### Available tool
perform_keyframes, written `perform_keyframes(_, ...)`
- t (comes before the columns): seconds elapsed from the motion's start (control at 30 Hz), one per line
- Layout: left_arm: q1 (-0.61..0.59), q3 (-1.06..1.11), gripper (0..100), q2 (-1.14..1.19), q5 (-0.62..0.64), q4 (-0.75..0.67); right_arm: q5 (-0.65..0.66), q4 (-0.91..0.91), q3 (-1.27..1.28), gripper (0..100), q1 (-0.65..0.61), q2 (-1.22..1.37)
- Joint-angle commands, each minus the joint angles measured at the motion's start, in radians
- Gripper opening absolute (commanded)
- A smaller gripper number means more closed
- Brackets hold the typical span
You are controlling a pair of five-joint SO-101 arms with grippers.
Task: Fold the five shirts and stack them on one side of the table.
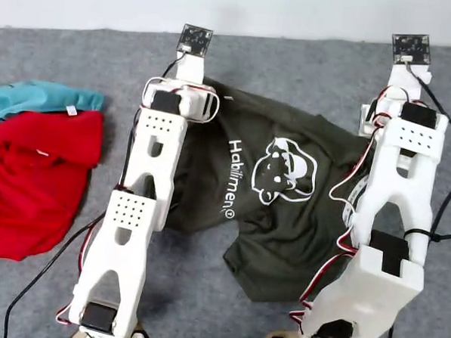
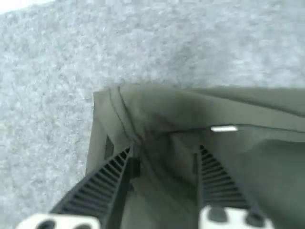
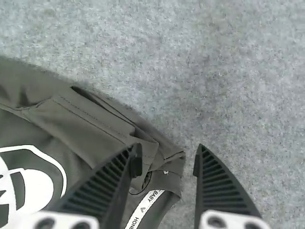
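A dark olive shirt (image 1: 285, 195) with a white print lies crumpled on the grey felt between my two arms. My left gripper (image 2: 164, 155) is open at the shirt's far left edge, its fingers on either side of a raised fold of fabric near a small white tag (image 2: 224, 128). My right gripper (image 3: 167, 155) is open at the shirt's far right edge, with the hem corner and its printed label (image 3: 147, 205) lying between the fingers. In the high view the wrists (image 1: 180, 102) (image 1: 406, 122) cover the fingertips.
A red shirt (image 1: 36, 174) lies loosely at the left side of the table, partly over a teal shirt (image 1: 40, 97). Bare grey felt (image 1: 306, 75) runs along the far edge. Both arm bodies stretch toward the near edge beside the olive shirt.
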Motion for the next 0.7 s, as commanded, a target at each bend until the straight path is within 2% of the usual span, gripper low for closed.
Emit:
perform_keyframes(0.0, -0.02, -0.004, 12, 0.025, -0.002, -0.072, 0.0, -0.01, -0.009, 18.8, 0.007, -0.008)
perform_keyframes(0.13, -0.02, -0.016, 9, 0.058, -0.006, -0.175, 0.0, -0.01, -0.009, 18.8, 0.007, -0.008)
perform_keyframes(0.3, -0.02, -0.042, 1, 0.121, -0.009, -0.316, 0.0, -0.01, -0.008, 18.7, 0.007, -0.007)
perform_keyframes(0.47, 0.002, -0.113, 1, 0.124, -0.009, -0.304, 0.0, -0.01, -0.008, 18.7, 0.007, -0.007)
perform_keyframes(0.67, 0.048, -0.202, 1, 0.032, -0.009, -0.14, 0.0, -0.002, -0.008, 18.7, 0.007, -0.008)
